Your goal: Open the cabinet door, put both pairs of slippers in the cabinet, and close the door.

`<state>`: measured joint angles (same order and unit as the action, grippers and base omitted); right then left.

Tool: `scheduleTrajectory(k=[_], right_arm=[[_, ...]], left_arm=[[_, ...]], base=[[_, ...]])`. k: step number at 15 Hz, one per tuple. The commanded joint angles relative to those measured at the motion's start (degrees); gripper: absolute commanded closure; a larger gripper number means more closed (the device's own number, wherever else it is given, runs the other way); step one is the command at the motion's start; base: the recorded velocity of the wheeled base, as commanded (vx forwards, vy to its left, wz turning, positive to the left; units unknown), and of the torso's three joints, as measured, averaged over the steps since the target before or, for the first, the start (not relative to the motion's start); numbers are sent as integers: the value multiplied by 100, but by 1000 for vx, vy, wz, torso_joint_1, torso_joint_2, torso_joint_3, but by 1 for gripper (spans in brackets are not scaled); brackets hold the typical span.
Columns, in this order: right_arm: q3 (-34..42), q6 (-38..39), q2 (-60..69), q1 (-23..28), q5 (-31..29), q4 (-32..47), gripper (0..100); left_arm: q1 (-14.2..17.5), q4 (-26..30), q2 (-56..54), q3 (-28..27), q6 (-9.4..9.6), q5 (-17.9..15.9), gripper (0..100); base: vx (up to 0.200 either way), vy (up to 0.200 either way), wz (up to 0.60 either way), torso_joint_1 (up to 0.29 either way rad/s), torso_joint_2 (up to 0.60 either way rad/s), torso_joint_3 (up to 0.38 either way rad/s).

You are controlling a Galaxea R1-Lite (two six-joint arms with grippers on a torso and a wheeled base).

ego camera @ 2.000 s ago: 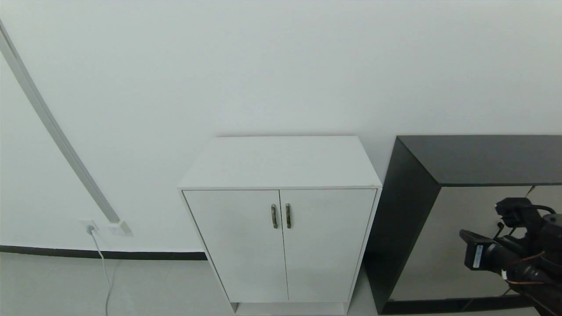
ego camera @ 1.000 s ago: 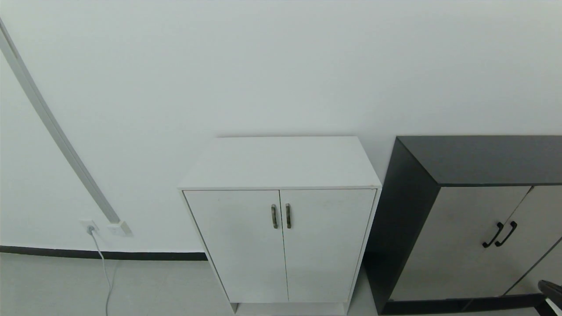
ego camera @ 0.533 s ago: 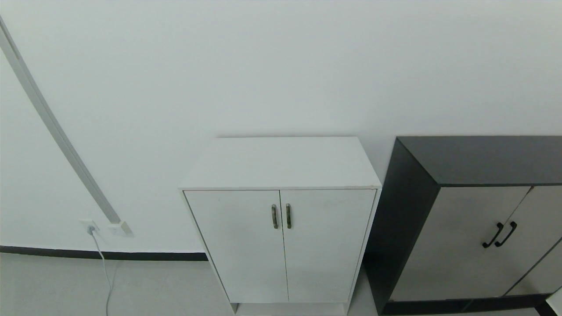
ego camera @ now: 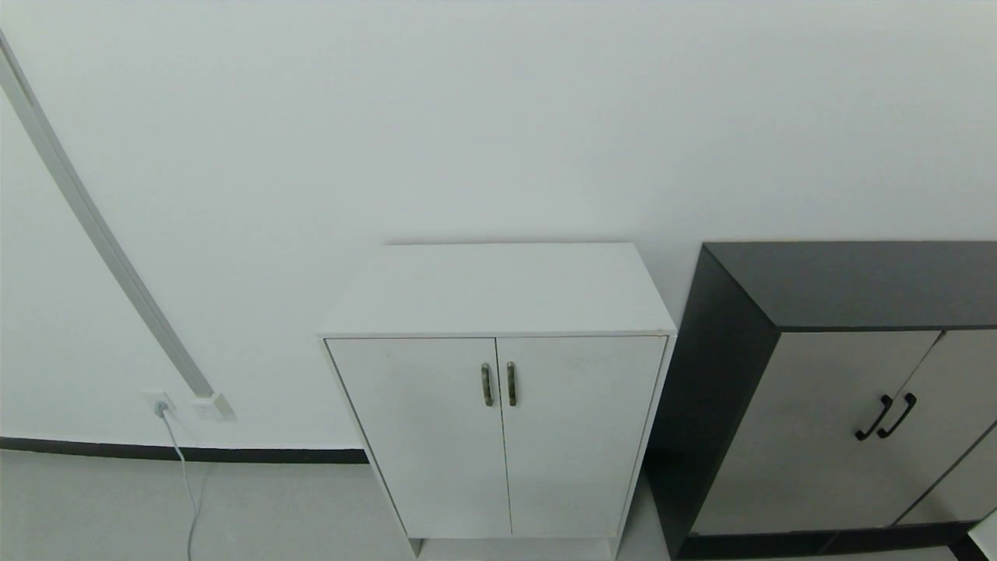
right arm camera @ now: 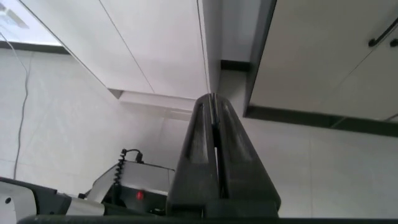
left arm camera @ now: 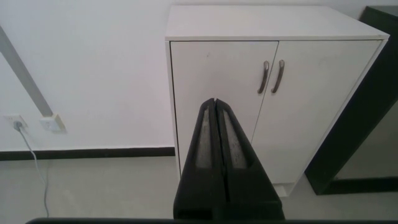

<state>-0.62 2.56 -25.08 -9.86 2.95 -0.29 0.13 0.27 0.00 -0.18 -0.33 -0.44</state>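
Note:
A white two-door cabinet point(ego camera: 498, 436) stands against the wall with both doors closed and two metal handles point(ego camera: 498, 383) side by side at the middle. In the left wrist view my left gripper point(left arm camera: 215, 103) is shut with nothing in it, pointing at the cabinet point(left arm camera: 249, 93) from some distance. In the right wrist view my right gripper point(right arm camera: 213, 98) is shut and empty, held low over the floor near the gap between the white cabinet point(right arm camera: 155, 50) and the black one.
A black cabinet point(ego camera: 826, 389) with black handles point(ego camera: 886, 417) stands right beside the white one. At the left a wall socket point(ego camera: 160, 403) has a cable point(ego camera: 187, 491) hanging to the grey floor, and a slanted conduit point(ego camera: 93, 226) runs up the wall.
The right arm, which stood in front of the black cabinet two seconds ago, has dropped out of the head view. The cabinet doors stay closed.

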Motion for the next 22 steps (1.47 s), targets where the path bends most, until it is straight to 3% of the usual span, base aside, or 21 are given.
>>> scheduleTrajectory(k=[1,3,5,6,8,19,22], right_arm=[[-17,8,-85,-262,-84,47,100],[45,-309,55,-376,-462,64,100],[45,-300,565,-253,-462,56,100],[53,-300,943,213,-471,56,100],[62,-300,1383,573,-471,47,100],[62,-256,2499,969,-497,38,100],[62,192,2499,969,-910,12,100]], left_arm=[[4,0,0,1,-2,0,100],[4,0,0,1,-11,18,100],[4,0,0,1,-20,97,100],[4,0,0,1,-20,97,100],[4,0,0,1,-11,97,100],[4,0,0,1,-20,97,100],[4,0,0,1,-2,88,100]], base=[[0,0,0,0,0,0],[0,0,0,0,0,0],[0,0,0,0,0,0],[0,0,0,0,0,0],[0,0,0,0,0,0],[0,0,0,0,0,0],[0,0,0,0,0,0]])
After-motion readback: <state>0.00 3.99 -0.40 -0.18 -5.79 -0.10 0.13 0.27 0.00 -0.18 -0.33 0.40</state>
